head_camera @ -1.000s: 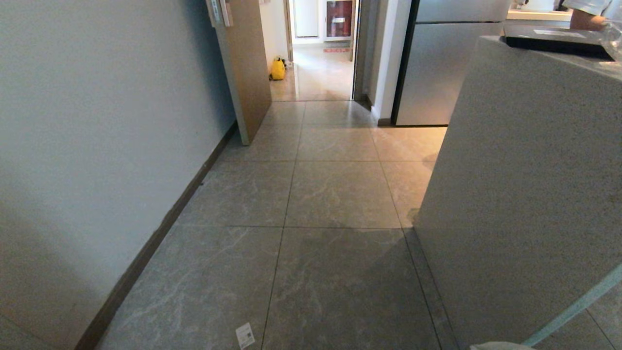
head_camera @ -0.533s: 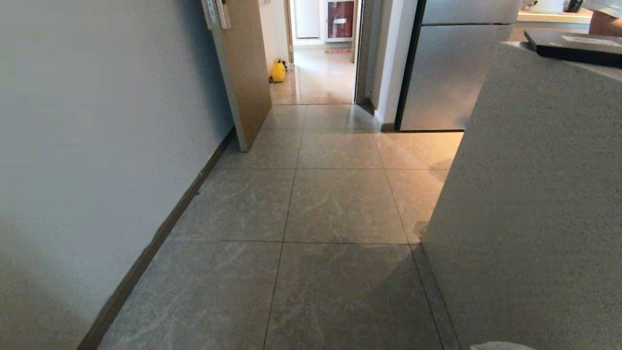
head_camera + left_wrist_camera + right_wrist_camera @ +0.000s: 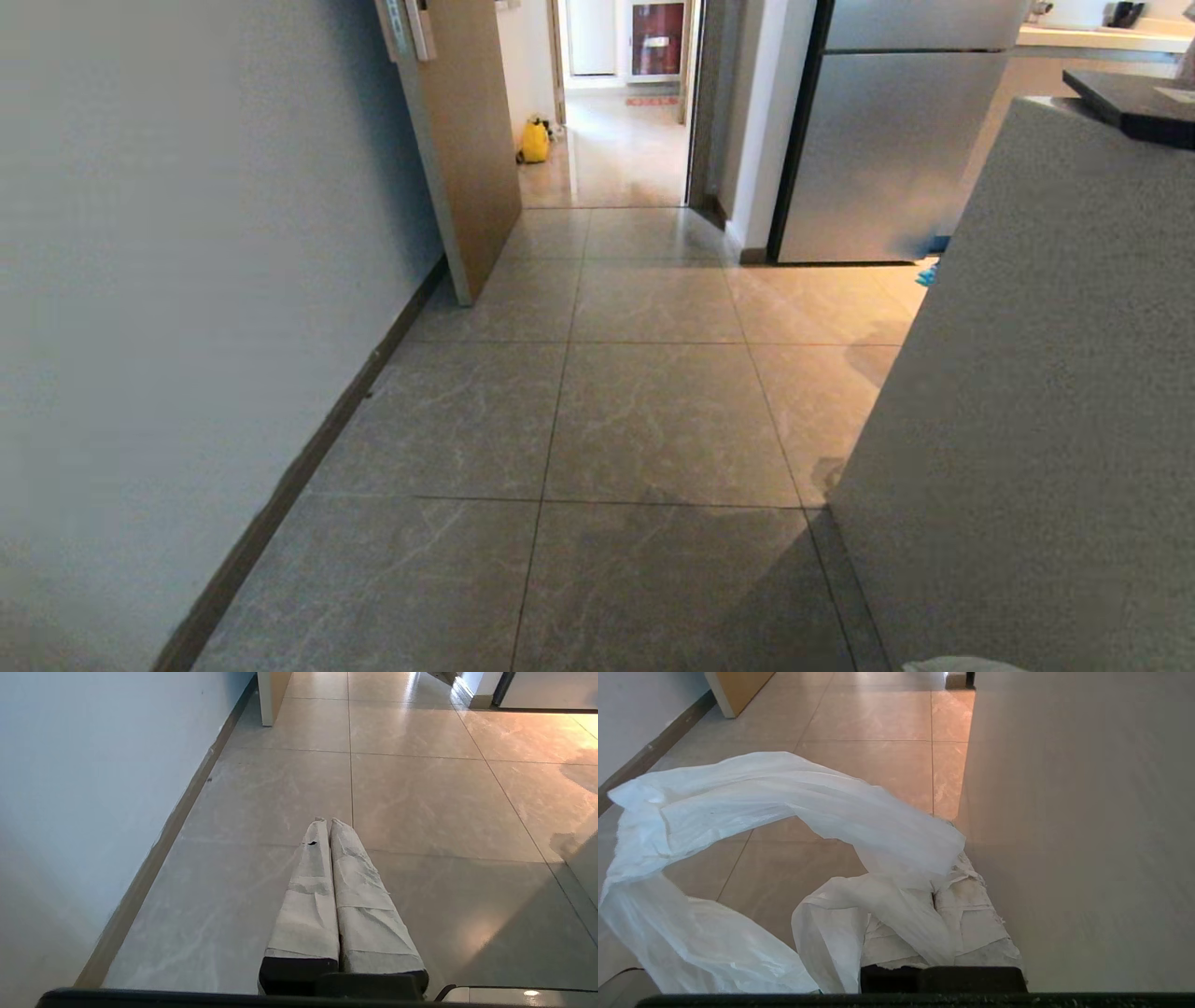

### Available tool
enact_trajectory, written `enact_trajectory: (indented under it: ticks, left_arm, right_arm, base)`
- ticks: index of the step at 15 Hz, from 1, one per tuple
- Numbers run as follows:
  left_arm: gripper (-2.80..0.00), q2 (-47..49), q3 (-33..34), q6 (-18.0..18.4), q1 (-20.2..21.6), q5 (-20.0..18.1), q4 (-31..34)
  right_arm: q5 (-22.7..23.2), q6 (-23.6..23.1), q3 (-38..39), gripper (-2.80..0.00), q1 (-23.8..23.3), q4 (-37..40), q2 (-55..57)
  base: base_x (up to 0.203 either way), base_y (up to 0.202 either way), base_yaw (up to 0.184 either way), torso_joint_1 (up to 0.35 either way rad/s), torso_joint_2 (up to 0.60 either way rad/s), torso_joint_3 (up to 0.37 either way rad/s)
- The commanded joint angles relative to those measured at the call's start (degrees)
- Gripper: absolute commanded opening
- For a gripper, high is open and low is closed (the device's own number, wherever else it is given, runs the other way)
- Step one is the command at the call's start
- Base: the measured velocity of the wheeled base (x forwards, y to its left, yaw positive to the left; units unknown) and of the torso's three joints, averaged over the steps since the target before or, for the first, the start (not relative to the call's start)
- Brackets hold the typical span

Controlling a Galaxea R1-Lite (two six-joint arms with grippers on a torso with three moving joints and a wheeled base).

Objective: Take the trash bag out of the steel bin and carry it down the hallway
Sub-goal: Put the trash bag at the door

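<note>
In the right wrist view the trash bag [image 3: 752,807], thin, white and crinkled, billows out to one side of my right gripper [image 3: 938,877]. That gripper is shut on a fold of the bag, which drapes over its tape-wrapped fingers [image 3: 976,924] and hides their tips. My left gripper [image 3: 327,822] is shut with nothing in it and points along the hallway [image 3: 653,411] floor of glossy grey-beige tiles. The steel bin is out of view. Neither arm shows clearly in the head view.
A white wall [image 3: 187,280] with dark baseboard runs along the left. A grey speckled counter block [image 3: 1046,420] stands close on the right, with a black tray [image 3: 1134,103] on top. Ahead are a wooden door [image 3: 471,140], a steel fridge [image 3: 896,149] and a yellow bag [image 3: 534,140].
The whole head view has shifted: the door, fridge and counter have come nearer and the counter has slid right. The floor sticker and the person's arm have left the picture.
</note>
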Motion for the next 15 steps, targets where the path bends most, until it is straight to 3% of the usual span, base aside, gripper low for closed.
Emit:
enact_trajectory:
  ticks: [1,15]
  left_arm:
    - [-2.80,0.0,0.0,0.0,0.0,0.0,0.0]
    - [-2.80,0.0,0.0,0.0,0.0,0.0,0.0]
  right_arm:
    - [0.0,0.0,0.0,-2.80,0.1,0.0,0.1]
    - [0.0,0.0,0.0,-2.80,0.0,0.0,0.0]
  base:
    - [0.192,0.000,0.001,0.002,0.01,0.002]
    - [0.191,0.000,0.001,0.002,0.00,0.003]
